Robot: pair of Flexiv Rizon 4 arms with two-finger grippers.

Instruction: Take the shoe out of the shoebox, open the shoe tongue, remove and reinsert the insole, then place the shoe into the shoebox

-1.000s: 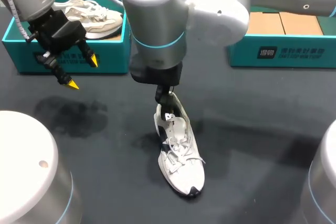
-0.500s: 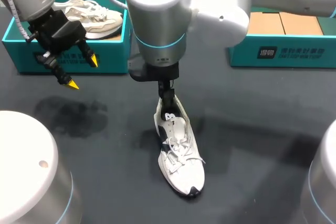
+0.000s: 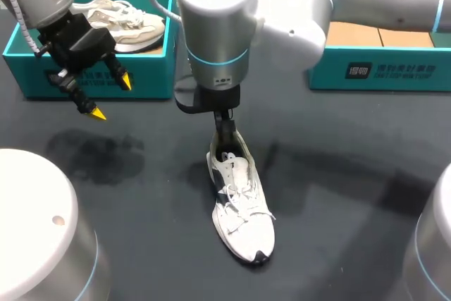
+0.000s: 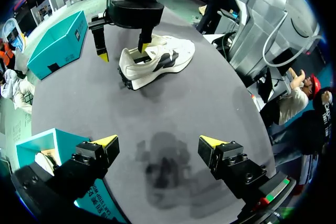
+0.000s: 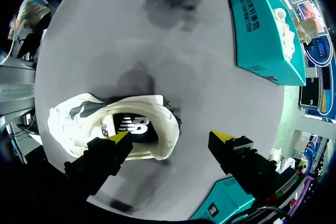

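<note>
Left gripper (image 3: 110, 98) hung wide open just in front of the shoebox (image 3: 91, 75), nothing between its fingers. Right gripper (image 5: 171, 136) stood open over the shoe (image 3: 239, 209). One finger hovered above the heel opening, not yet touching the insole (image 5: 131, 125), and the other sat outside the heel.

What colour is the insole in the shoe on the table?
Black insole with white print, best in the right wrist view.

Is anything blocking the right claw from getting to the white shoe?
No, nothing visible is in the way. The right gripper is open and sits right above the shoe's heel end. One finger is at the shoe's opening and the other is outside, beside the heel.
</note>
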